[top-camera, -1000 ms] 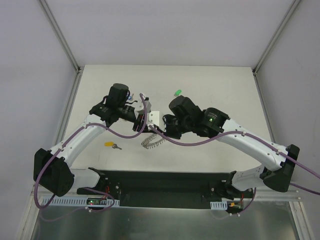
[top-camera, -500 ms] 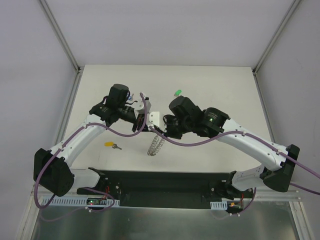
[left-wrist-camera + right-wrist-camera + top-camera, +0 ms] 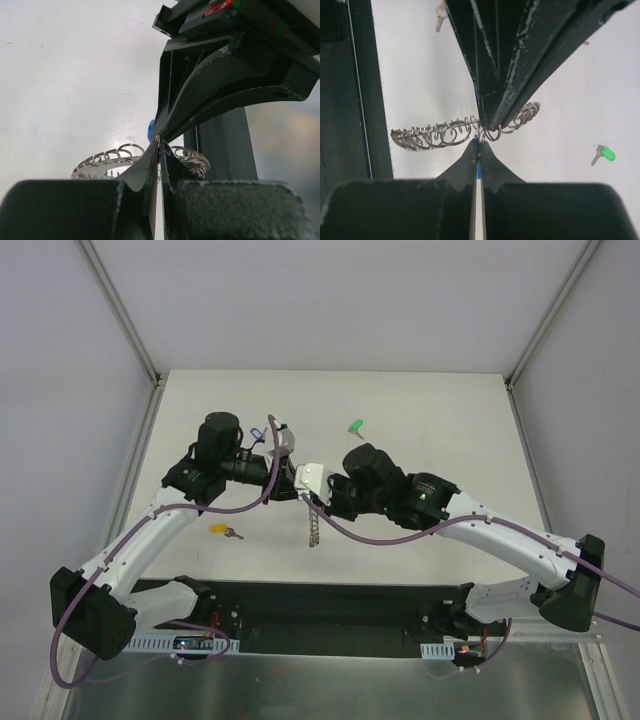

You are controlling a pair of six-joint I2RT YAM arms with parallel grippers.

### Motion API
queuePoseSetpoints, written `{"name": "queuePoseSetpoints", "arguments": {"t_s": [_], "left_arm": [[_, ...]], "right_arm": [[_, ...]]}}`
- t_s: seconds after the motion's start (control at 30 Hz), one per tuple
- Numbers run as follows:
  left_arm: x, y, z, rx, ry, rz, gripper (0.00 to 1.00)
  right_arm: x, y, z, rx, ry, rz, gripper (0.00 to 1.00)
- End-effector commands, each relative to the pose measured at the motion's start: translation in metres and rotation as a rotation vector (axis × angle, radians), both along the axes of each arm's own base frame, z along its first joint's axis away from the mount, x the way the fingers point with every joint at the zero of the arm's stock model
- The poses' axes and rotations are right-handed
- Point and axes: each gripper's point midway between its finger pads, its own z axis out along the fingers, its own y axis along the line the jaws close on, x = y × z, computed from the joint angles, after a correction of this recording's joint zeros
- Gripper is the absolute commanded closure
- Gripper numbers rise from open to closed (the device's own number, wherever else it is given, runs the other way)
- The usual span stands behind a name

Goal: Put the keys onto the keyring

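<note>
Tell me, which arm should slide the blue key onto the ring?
Probably the right arm. The right hand pinches the blue key right at the keyring, while the left hand only grips that keyring.

Silver keyring [image 3: 451,134], blue-headed key [image 3: 150,131], green-headed key [image 3: 607,153], yellow-headed key [image 3: 218,529], purple cables [image 3: 375,532], off-white table [image 3: 430,410].

White table [image 3: 450,430] inside pale grey walls [image 3: 330,300], aluminium corner posts [image 3: 120,310], soft even light
</note>
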Motion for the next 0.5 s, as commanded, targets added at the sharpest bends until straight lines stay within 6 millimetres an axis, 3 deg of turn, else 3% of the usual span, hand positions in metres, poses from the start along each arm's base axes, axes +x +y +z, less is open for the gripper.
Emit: {"name": "queuePoseSetpoints", "arguments": {"t_s": [0.0,0.13,0.17,0.33,0.4,0.43,0.47], "left_arm": [[0.007,-0.002,0.033,-0.129,-0.087,0.078,1.0],[0.007,-0.003,0.035,-0.196,-0.093,0.143,1.0],[0.009,-0.001,0.028,-0.199,-0.069,0.182,1.0],[0.009,0.004,0.023,-0.227,-0.107,0.239,0.99],[0.009,0.005,0.018,-0.215,-0.102,0.249,0.85],[0.008,0.006,0.016,-0.206,-0.106,0.248,0.72],[0.007,0.007,0.014,-0.189,-0.092,0.249,0.69]], "right_arm": [[0.003,0.013,0.019,0.149,-0.011,-0.071,0.99],[0.009,0.019,0.025,0.193,-0.027,-0.09,0.99],[0.01,0.02,0.027,0.198,-0.032,-0.091,0.99],[0.013,0.014,0.036,0.171,-0.079,-0.08,0.99],[0.011,0.01,0.042,0.146,-0.094,-0.062,0.99],[0.011,0.009,0.044,0.131,-0.107,-0.044,0.99],[0.01,0.008,0.045,0.118,-0.111,-0.032,0.99]]}}
